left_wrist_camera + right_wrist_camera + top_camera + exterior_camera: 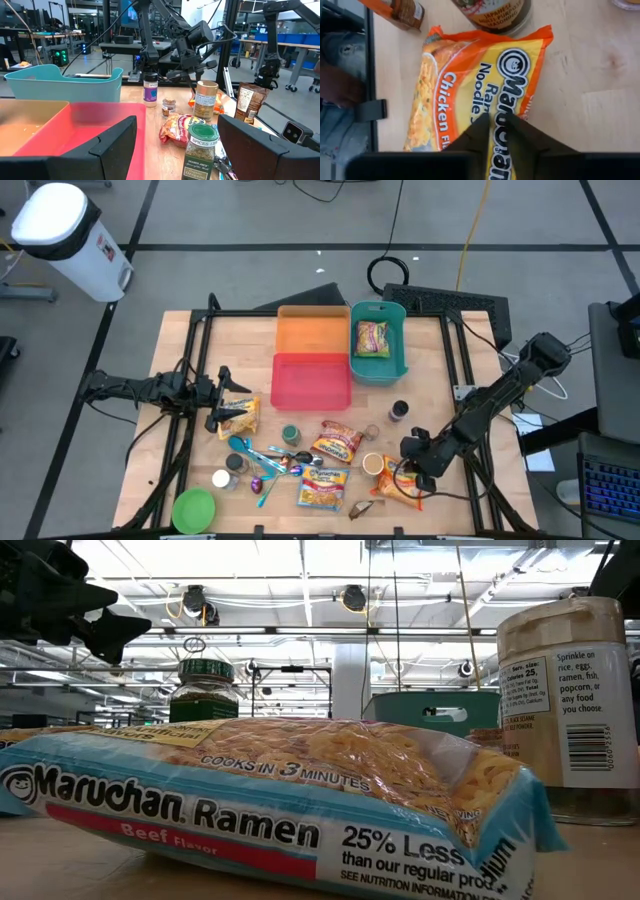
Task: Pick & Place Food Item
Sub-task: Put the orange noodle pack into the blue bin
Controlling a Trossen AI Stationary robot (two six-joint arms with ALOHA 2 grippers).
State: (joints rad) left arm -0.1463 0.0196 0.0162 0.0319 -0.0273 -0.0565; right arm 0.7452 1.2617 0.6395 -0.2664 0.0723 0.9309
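At five o'clock we are pinching the orange noodle packet [475, 85] in the right gripper [496, 131], fingers nearly together on thin wrapper, which risks slipping or tearing on lifting.

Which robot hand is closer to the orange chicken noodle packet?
The right gripper: it is pinched on the orange chicken ramen packet. The left gripper waits across the table, by another packet.

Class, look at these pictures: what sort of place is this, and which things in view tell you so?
Probably a robotics lab or workshop: a framed wooden table with two robot arms, more workbenches with equipment behind, and cables across the floor.
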